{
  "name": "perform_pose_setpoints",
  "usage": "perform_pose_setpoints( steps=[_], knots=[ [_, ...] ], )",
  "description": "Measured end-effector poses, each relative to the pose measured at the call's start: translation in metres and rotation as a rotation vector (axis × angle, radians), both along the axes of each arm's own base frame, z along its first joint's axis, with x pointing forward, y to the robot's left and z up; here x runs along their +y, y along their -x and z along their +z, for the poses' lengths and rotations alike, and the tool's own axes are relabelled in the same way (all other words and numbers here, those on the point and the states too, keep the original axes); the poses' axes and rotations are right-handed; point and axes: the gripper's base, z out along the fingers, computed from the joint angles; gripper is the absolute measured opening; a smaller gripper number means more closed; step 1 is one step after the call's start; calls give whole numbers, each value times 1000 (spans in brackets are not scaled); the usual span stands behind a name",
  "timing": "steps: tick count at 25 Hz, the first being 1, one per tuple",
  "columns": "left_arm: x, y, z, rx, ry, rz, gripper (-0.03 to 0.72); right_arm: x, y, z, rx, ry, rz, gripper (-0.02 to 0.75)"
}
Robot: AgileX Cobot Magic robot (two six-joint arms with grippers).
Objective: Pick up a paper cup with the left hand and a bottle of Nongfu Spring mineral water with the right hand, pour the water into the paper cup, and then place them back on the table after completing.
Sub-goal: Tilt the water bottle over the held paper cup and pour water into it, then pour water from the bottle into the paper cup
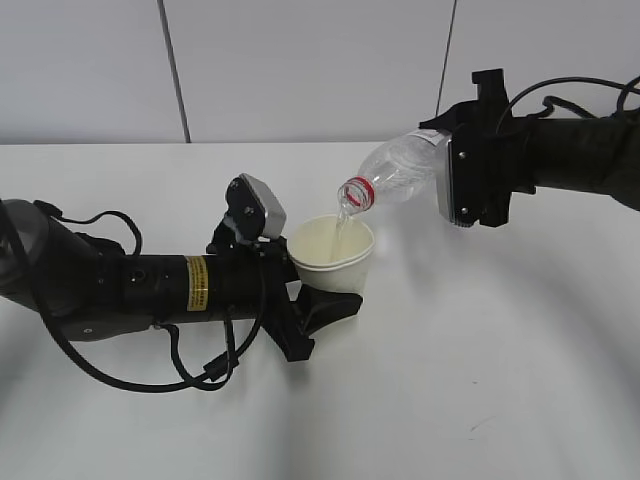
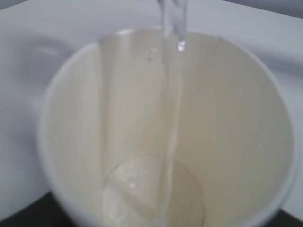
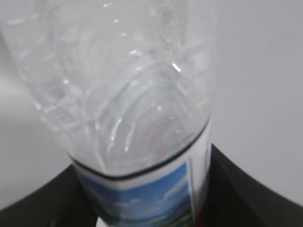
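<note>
Nearest the exterior camera we have the left hand (image 1: 318,300), lying low across the table (image 1: 500,400) from 9 o'clock, jaws clamped round the paper cup (image 1: 332,255) at its lower wall. Cup sits upright at frame centre; we can't tell if its base touches the table or hangs just above. Right hand (image 1: 455,180) comes in from 2 o'clock, jaws closed on the label end of the bottle (image 1: 395,172), which tilts neck-down toward 8 o'clock, red neck ring just above the cup's far rim. Water (image 2: 173,118) runs in a thin stream down the inner wall in the left wrist view, shallow pool at the bottom. Right wrist view shows only the clear bottle body (image 3: 118,85) and blue label, black jaws flanking it at the bottom.

Risks as we judge them: mouth sits right at the rim edge, so a small drift of either arm puts the stream outside. Steeper tilt could gush and splash. Thin cup wall may buckle under the grip as it fills. Crinkled bottle could slip or rotate in the jaws.
</note>
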Motion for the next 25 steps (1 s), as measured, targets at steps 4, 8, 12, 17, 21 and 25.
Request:
perform_pose_setpoints(
  steps=[4,8,12,17,21,25],
  knots=[
    [0,0,0,1,-1,-3,408,0,0,0,-4,7,3,413],
    [0,0,0,2,-1,-4,408,0,0,0,-5,9,4,413],
    [0,0,-1,3,-7,-3,408,0,0,0,-7,13,6,413],
    [0,0,-1,3,-10,-3,408,0,0,0,-12,22,11,412],
    [0,0,-1,4,-12,-2,408,0,0,0,-15,28,13,412],
    [0,0,-1,4,-17,-3,408,0,0,0,-16,29,14,413]
  ],
)
